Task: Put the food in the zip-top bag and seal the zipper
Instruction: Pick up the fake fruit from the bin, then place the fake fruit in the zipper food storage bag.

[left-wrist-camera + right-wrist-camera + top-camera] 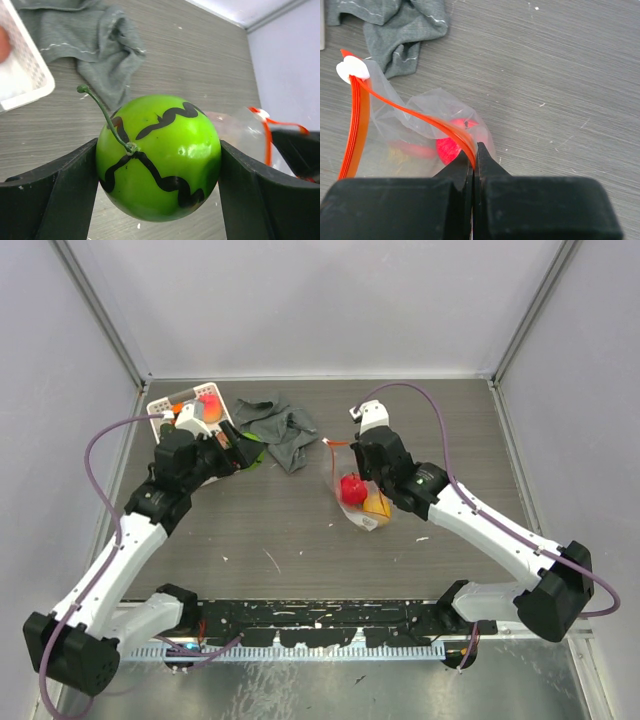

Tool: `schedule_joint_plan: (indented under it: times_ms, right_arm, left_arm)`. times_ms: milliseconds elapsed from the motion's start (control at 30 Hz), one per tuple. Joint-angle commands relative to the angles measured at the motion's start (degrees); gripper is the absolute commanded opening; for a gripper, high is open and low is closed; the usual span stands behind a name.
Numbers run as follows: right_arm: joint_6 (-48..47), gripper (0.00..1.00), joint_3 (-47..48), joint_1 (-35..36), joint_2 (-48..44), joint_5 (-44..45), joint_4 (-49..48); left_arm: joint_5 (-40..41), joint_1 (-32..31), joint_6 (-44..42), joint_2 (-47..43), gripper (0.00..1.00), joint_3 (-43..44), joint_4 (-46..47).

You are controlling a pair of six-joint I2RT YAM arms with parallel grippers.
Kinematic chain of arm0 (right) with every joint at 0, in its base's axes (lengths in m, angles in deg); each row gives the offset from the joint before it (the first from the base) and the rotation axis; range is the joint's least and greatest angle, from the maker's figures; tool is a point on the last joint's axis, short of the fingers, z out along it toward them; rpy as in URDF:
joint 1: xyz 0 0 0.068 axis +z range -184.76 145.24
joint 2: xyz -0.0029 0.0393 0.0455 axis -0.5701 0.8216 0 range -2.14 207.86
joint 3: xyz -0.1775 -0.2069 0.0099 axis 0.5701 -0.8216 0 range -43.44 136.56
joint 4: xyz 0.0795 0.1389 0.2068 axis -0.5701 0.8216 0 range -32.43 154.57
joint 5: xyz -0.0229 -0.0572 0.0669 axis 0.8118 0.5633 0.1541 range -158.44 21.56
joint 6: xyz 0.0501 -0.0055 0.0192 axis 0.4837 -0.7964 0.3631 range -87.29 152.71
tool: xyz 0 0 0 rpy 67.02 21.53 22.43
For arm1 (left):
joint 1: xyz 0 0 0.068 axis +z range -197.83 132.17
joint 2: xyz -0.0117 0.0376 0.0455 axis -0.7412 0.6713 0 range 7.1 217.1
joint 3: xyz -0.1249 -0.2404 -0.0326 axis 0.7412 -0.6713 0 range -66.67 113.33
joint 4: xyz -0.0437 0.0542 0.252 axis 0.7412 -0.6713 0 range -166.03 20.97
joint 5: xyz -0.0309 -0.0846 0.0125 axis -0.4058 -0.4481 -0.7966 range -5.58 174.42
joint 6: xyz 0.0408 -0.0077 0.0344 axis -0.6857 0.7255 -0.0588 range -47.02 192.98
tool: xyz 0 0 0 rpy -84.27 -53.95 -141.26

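Note:
My left gripper point(245, 452) is shut on a bright green toy fruit point(159, 157) with black wavy lines and a thin stem, held off the table next to the white basket. The clear zip-top bag point(355, 490) lies mid-table with a red fruit point(352, 489) and an orange-yellow one point(378, 505) inside. My right gripper point(475, 150) is shut on the red-orange zipper point(420, 117) and lifts one lip of the mouth. The white slider point(352, 70) sits at the strip's far end. More food point(208, 402) shows in the basket.
A white lattice basket point(165, 405) stands at the back left. A crumpled grey cloth point(280, 430) lies between the basket and the bag, close to my left gripper. Grey walls close in the table on three sides.

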Motion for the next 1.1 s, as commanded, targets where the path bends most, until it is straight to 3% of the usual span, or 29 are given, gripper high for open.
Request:
schedule_joint_plan:
  times_ms: [0,300,700,1067]
  right_arm:
    - [3.2,0.00,3.4,0.9,-0.7,-3.8,-1.2]
    - [4.8,0.00,3.9,2.7,-0.3,-7.0,-1.8]
    - [5.0,0.01,3.7,4.1,0.0,-9.4,-2.3]
    - [5.1,0.00,3.0,4.4,-0.4,-12.1,-3.2]
  left_arm:
    - [-2.3,-3.6,-2.9,-4.8,0.46,-0.6,4.2]
    - [-4.8,-13.7,-6.1,-7.6,0.45,-1.2,10.9]
    - [-4.2,-30.6,-19.9,-4.0,0.45,-0.9,23.0]
    - [-7.9,-33.8,-27.2,1.8,0.45,-2.6,31.1]
